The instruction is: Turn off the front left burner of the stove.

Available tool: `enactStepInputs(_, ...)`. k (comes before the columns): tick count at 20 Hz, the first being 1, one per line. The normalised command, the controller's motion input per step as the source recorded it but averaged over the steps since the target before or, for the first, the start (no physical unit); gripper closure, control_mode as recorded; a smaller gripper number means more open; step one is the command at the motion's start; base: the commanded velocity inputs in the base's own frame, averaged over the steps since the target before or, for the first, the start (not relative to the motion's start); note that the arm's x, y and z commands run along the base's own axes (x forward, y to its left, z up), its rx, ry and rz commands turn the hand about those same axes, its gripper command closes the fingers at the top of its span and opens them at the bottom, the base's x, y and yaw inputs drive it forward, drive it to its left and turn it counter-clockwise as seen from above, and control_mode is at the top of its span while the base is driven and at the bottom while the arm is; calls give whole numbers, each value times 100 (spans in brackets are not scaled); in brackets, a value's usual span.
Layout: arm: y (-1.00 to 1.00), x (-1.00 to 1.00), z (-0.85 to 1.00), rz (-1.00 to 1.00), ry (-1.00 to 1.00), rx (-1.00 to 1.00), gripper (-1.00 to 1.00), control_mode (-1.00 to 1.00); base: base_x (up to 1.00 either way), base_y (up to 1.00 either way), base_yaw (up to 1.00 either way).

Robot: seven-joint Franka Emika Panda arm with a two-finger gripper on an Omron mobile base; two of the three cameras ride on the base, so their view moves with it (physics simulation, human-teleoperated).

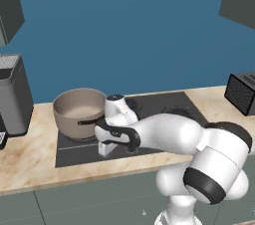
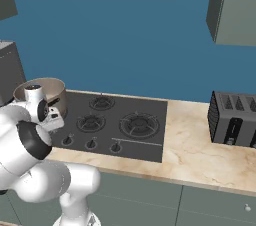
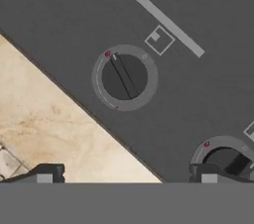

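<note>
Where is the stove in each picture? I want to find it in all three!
Left base view: the stove is the dark slab in the middle, under the pot and partly behind the white arm.
Right base view: it sits centre-left on the counter, burners and knobs showing.
Hand view: its dark surface covers the top and right, with a knob in the middle.
Shared landmark: the marble counter.
</note>
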Motion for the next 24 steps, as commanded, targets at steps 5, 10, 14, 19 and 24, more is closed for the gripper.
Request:
enactStepInputs(5,23,25,-29,-2,-2,9,-100,-100,0,0,0)
enactStepInputs(10,27,21,-22,-2,-1,3,-100,-100,0,0,0)
enactStepInputs(14,23,28,-12,0,0,0,-100,-100,0,0,0)
enactStepInputs(19,12,15,-7,0,0,0,-100,-100,0,0,0)
enactStepInputs(24,0,0,0,0,0,0,-100,-100,0,0,0)
